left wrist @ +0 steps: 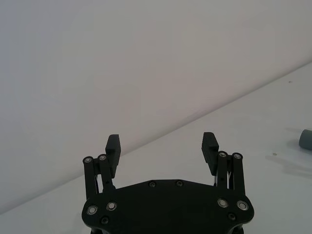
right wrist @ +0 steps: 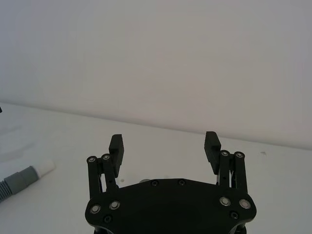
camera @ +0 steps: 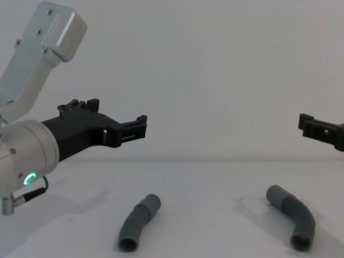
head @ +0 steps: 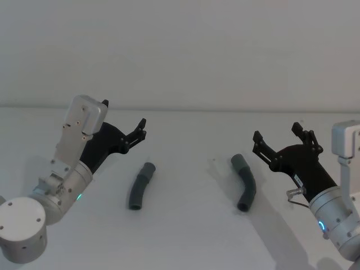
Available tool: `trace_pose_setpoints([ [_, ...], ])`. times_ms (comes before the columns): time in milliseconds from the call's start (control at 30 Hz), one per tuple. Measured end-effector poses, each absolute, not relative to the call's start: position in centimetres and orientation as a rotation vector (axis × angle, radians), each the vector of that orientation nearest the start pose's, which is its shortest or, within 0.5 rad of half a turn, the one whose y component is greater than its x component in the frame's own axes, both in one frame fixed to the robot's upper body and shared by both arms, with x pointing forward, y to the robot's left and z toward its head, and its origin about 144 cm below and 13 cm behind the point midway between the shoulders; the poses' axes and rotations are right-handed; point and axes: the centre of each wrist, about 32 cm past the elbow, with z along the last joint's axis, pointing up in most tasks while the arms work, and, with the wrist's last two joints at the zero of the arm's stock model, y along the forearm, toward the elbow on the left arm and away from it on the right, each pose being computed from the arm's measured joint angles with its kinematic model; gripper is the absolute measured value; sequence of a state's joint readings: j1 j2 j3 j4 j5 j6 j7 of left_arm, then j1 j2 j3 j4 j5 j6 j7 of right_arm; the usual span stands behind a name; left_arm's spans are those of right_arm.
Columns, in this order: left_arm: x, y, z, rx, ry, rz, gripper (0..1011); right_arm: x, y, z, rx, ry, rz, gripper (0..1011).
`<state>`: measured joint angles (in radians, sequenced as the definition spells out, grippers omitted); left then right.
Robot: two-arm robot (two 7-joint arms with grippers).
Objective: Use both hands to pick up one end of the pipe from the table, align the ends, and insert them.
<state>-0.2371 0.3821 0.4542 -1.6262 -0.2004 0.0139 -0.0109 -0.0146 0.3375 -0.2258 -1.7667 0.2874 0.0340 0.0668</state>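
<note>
We find both pipe pieces lying free on the plain white-grey counter (head: 185, 236), between the two arms. The left dark-grey ribbed bent hose piece (head: 140, 187) lies below and inboard of the black two-finger left gripper (left wrist: 161, 146). The right dark-grey ribbed bent hose piece (head: 245, 183) lies likewise beside the black two-finger right gripper (head: 277, 130). Both grippers hang above the counter, spread wide and holding nothing. Each piece runs roughly near-to-far — so each arm is nearer its own piece. We judge the short white spigot (right wrist: 45, 167) to sit on the right piece's far end.
</note>
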Motion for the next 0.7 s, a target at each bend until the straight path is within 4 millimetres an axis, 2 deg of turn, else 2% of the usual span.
trace_pose_setpoints([
  [700,49.2,19.84,120.44,0.061,-0.268,1.124,1001,44.33,-23.71,118.87,0.026,-0.075,-1.229,1002],
])
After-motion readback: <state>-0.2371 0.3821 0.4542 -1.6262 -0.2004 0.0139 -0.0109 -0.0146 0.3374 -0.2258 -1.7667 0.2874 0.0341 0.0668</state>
